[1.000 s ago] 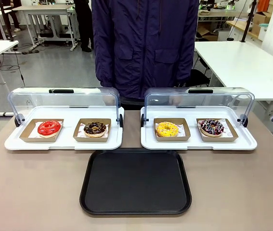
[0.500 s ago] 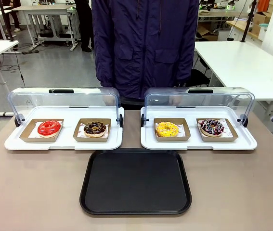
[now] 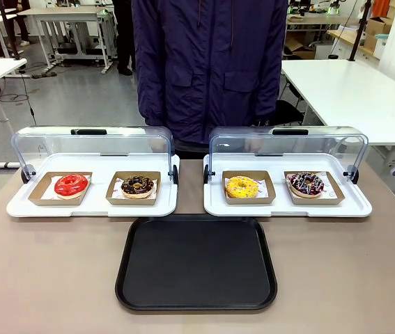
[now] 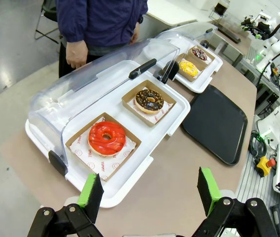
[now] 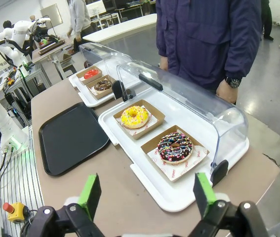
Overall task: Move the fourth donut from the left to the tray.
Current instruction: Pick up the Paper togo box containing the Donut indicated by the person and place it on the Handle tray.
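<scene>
Donut, fourth from left (image 3: 306,184), front view: dark glaze, pale drizzle, coloured sprinkles. It sits in a brown cardboard holder (image 3: 335,197) at the right end of the right-hand white display tray (image 3: 288,207), just beside the yellow donut (image 3: 242,186). The clear lid (image 3: 288,142) is swung up behind it. The black tray (image 3: 197,264) lies on the table (image 3: 58,278) nearer the robot, in the middle, with nothing on it.

Left wrist view: left hand (image 4: 149,187), green pads spread wide, nothing between them, hovering off the left display tray. The fourth donut (image 4: 199,54) is far off at the other end of the row, and the black tray (image 4: 219,123) lies between.

Right wrist view: right hand (image 5: 146,191), pads spread wide and holding nothing, above the near table edge and facing the open front of the display tray. The fourth donut (image 5: 176,147) lies directly ahead, the yellow donut (image 5: 134,115) is one place further on, and the black tray (image 5: 73,136) is off to the side.

Handling advice, as a judgement: the right hand is the better placed. Come in from the open front, low enough to clear the lid (image 5: 179,94). Pinch the holder's wall rather than the soft glaze, and keep away from the yellow neighbour. Lift over the white rim, carry level, and set down well inside the black tray
</scene>
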Robot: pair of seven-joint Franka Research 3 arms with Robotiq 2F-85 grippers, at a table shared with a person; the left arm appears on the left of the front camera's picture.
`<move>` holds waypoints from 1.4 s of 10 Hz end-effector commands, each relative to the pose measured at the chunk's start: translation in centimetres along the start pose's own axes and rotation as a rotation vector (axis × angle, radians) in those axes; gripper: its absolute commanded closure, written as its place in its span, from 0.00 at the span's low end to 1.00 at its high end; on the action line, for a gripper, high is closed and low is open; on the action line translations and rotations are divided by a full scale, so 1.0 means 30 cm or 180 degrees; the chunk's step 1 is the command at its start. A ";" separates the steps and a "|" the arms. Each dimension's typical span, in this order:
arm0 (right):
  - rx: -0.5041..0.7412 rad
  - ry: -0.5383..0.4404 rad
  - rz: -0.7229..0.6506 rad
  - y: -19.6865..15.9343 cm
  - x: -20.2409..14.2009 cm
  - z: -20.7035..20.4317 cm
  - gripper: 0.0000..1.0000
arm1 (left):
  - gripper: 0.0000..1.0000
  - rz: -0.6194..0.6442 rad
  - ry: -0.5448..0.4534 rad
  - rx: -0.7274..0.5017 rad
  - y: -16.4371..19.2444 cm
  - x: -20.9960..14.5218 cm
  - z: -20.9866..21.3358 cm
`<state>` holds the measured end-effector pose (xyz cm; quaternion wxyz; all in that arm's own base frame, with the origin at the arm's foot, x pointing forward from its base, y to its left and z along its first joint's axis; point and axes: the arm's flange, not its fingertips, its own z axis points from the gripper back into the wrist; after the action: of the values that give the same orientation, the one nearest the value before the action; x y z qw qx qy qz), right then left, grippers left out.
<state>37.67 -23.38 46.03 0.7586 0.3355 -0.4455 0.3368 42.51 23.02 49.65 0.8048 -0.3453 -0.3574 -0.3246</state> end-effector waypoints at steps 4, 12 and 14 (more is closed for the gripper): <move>0.0000 -0.0102 0.0080 -0.010 0.004 -0.004 0.00 | 0.00 -0.0008 -0.0011 -0.0028 -0.002 -0.001 0.000; 0.0000 -0.0102 0.0080 -0.010 0.004 -0.004 0.00 | 0.00 -0.0008 -0.0011 -0.0028 -0.002 -0.001 0.000; 0.0000 -0.0102 0.0080 -0.010 0.004 -0.004 0.00 | 0.00 -0.0008 -0.0011 -0.0028 -0.002 -0.001 0.000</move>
<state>37.66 -23.39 46.03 0.7585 0.3358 -0.4455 0.3369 42.51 23.02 49.65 0.8048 -0.3453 -0.3574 -0.3246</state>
